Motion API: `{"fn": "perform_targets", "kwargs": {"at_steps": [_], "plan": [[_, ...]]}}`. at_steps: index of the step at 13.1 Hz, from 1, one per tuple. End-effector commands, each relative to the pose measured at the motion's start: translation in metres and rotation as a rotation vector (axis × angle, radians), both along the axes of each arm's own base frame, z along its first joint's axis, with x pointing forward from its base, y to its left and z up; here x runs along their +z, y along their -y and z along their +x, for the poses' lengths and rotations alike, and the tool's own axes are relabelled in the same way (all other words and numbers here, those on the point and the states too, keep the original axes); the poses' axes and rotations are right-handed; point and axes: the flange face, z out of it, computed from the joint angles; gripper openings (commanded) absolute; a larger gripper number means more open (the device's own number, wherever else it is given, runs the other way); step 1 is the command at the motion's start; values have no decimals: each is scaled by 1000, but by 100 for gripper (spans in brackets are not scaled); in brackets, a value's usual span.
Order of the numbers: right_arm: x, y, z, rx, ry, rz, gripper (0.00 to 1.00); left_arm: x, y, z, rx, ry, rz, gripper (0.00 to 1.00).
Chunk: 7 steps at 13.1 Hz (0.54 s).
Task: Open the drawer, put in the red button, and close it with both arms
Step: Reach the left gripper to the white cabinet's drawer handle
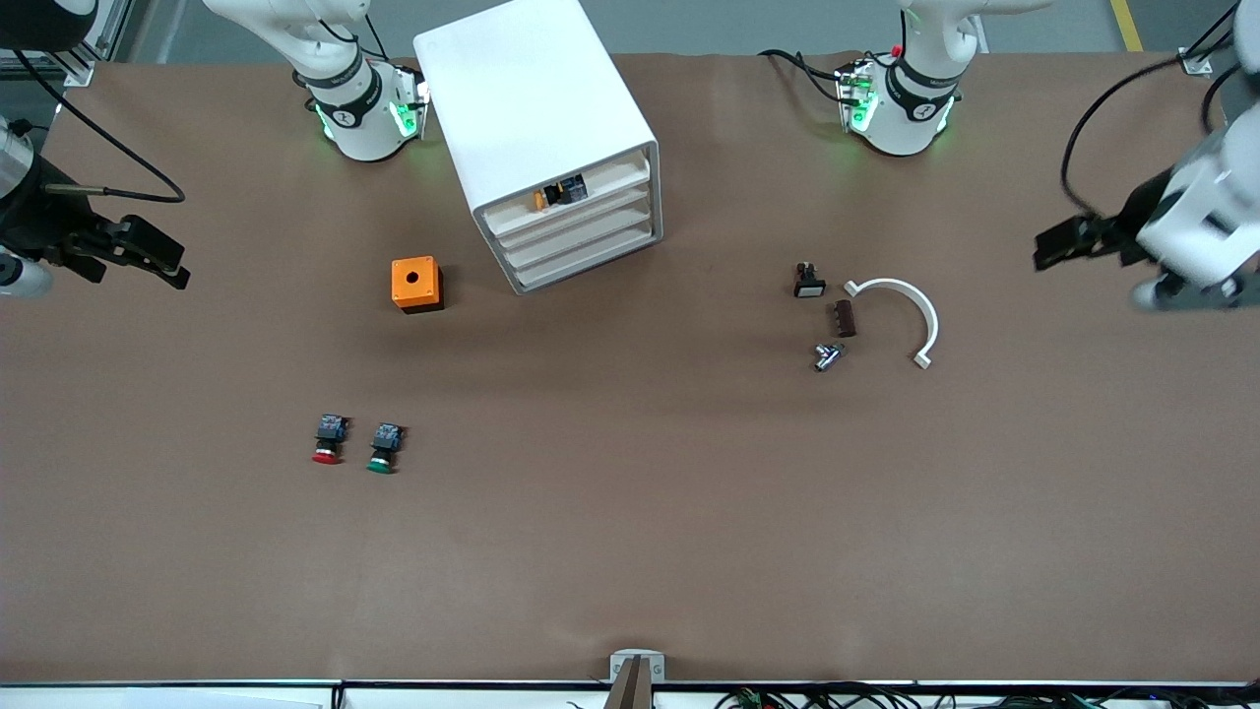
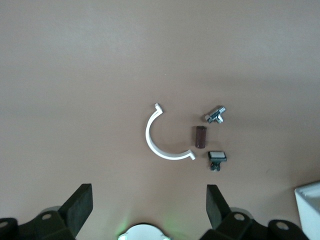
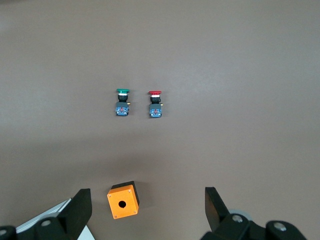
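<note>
The white cabinet (image 1: 536,128) stands between the arm bases, its three shallow drawers (image 1: 581,236) stacked in its front. The top drawer shows small orange and black parts inside. The red button (image 1: 328,440) lies on the table beside its green-capped twin (image 1: 385,448), nearer the front camera than the cabinet. Both also show in the right wrist view, the red button (image 3: 155,104) and the green twin (image 3: 122,103). My right gripper (image 1: 148,254) hangs open and empty over the right arm's end of the table (image 3: 147,210). My left gripper (image 1: 1073,241) hangs open and empty over the left arm's end (image 2: 149,207).
An orange box with a hole (image 1: 416,284) sits beside the cabinet toward the right arm's end. A white curved piece (image 1: 901,315), a brown block (image 1: 845,318), a metal fitting (image 1: 827,355) and a small black-and-white part (image 1: 808,281) lie toward the left arm's end.
</note>
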Motion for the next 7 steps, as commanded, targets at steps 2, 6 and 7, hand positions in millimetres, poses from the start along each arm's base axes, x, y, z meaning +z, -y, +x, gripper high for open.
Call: {"fn": "perform_targets", "kwargs": {"at_steps": [2,6,7], "plan": [[4,3,-1,7,9,-7,100,-57,53,31,142,-75,46,100],[-6,-3,6,20,13,-11,100,-120,114,38,290,-146,118,100],[-15,-1,11,17,-1,-12,100,-133,134,35,370,-156,154,100]]}}
